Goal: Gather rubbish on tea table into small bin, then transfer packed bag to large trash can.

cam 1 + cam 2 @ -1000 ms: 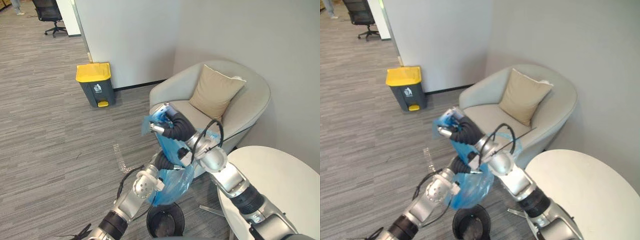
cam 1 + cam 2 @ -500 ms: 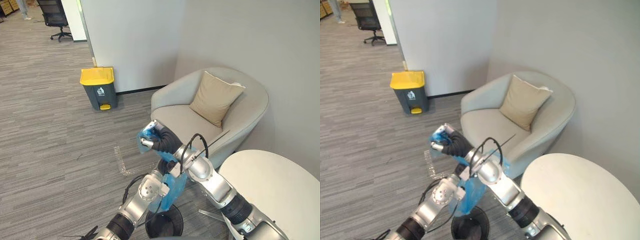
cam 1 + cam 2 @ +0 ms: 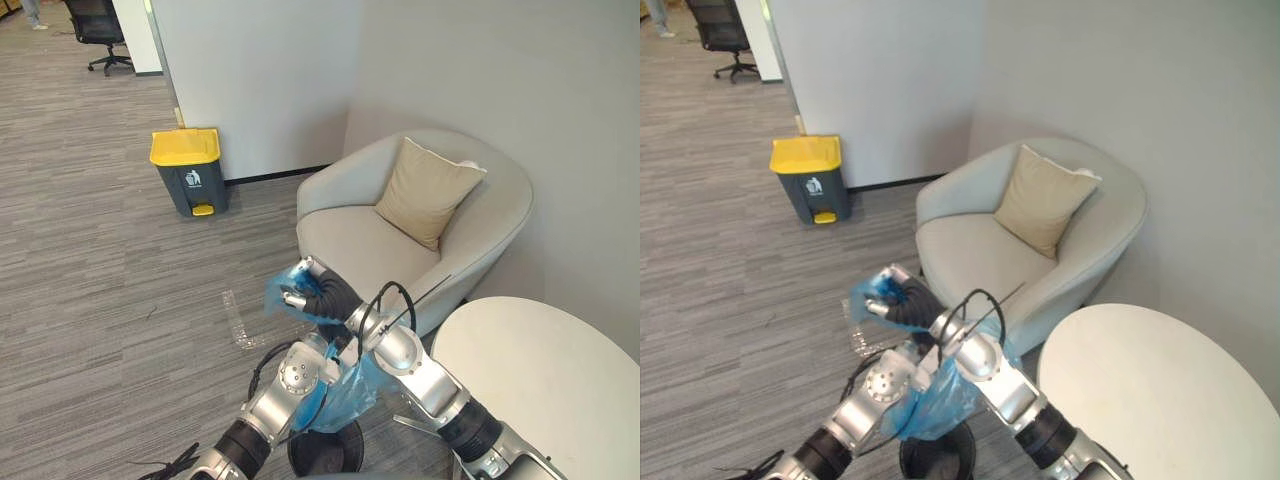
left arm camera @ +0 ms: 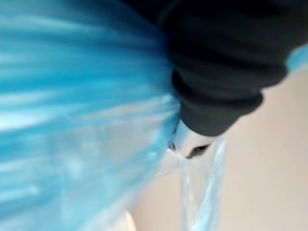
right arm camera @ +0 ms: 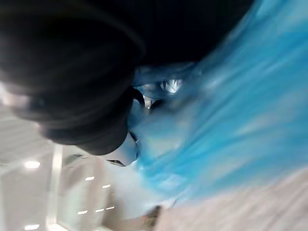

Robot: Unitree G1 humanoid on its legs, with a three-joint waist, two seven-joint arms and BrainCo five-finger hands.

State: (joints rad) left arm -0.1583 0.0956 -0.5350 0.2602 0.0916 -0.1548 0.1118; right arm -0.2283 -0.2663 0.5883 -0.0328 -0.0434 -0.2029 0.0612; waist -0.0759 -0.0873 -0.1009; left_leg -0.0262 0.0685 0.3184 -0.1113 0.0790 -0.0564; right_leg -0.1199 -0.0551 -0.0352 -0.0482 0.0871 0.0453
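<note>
While hanging above the near small bin (image 3: 322, 452), note blue bag (image 3: 352, 388) clamped in curled fingers of right hand (image 3: 300, 292); same for left hand (image 3: 318, 347).

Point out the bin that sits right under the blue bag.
The small round black bin, open-topped, below the blue bag. The grey bin with the yellow lid stands off by the wall.

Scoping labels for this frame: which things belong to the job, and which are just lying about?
Job: bag, small bin, trash can, table.
Lying about: armchair, cushion, office chair.
</note>
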